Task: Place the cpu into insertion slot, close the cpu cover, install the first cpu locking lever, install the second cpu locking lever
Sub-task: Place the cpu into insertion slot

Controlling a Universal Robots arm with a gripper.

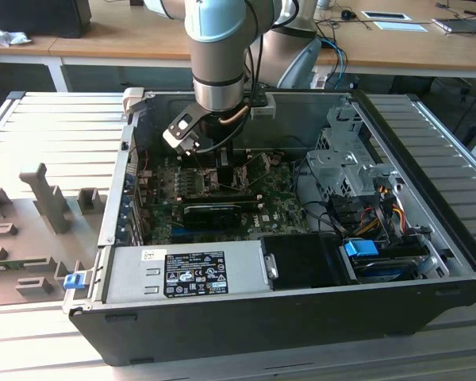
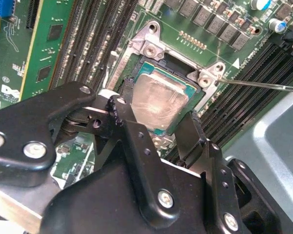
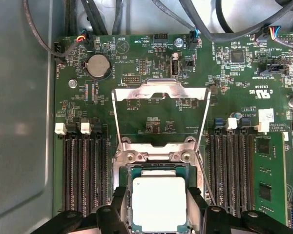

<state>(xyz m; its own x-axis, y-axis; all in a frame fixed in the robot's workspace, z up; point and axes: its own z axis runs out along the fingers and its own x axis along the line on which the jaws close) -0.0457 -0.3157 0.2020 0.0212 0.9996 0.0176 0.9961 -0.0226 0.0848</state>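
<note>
Ext. view: arm [image 1: 216, 71] reaches into the open pc case [image 1: 301, 321] at frame centre. Its wrist covers mid-motherboard [image 1: 278, 202], and cables [image 1: 381, 208] crowd the exterior view's right.

Second wrist view: fingers [image 2: 118, 109] open around cpu [image 2: 158, 100] edges, cpu in insertion slot [image 2: 149, 48]. Thin lever [image 2: 263, 86] sticks out beside it.

First wrist view: cpu cover [image 3: 158, 90] lies swung open, w/ memory slots [image 3: 85, 170] flanking both sides. We can't tell if cpu is fully down.
</note>
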